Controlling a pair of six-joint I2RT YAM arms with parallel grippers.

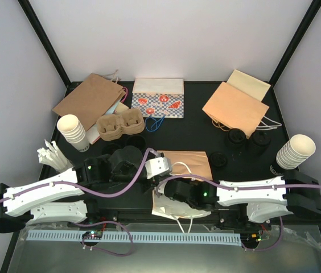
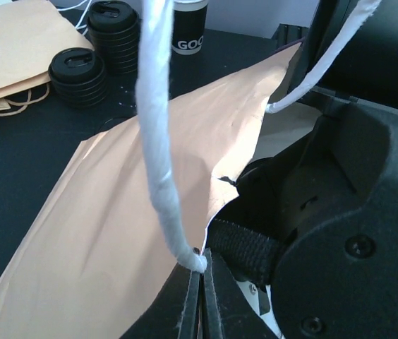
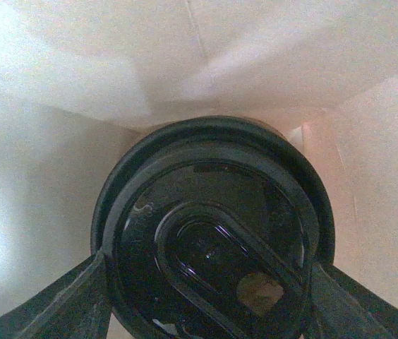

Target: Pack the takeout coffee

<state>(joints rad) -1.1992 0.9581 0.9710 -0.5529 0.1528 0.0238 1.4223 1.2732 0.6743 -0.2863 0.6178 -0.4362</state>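
The coffee cup (image 3: 213,212) in play sits inside the paper bag (image 1: 192,162), which stands upright at the near middle of the counter (image 1: 194,122). The wrist view shows the cup's glossy black lid ringed by pale bag walls.

The right pincer (image 3: 208,268) is reached into the bag mouth. Its two fingers press the cup's flanks from either side, opened only as wide as the cup.

The left pincer (image 2: 200,272) is fully closed on the bag's upper rim, right where the white handle (image 2: 158,141) is rooted, and holds the mouth up.

Stacks of black lids stand on the counter to the right, well apart from the bag.

The cup looks like one to treat gently. Its paper wall would likely give under a hard squeeze, the plastic lid is slick and could pop off, and anything inside would spill if it tips. The sides just below the lid rim seem the best place to grip it, with the cup kept level. The bag is thin and floppy, so its mouth probably sags shut unless the rim is held.
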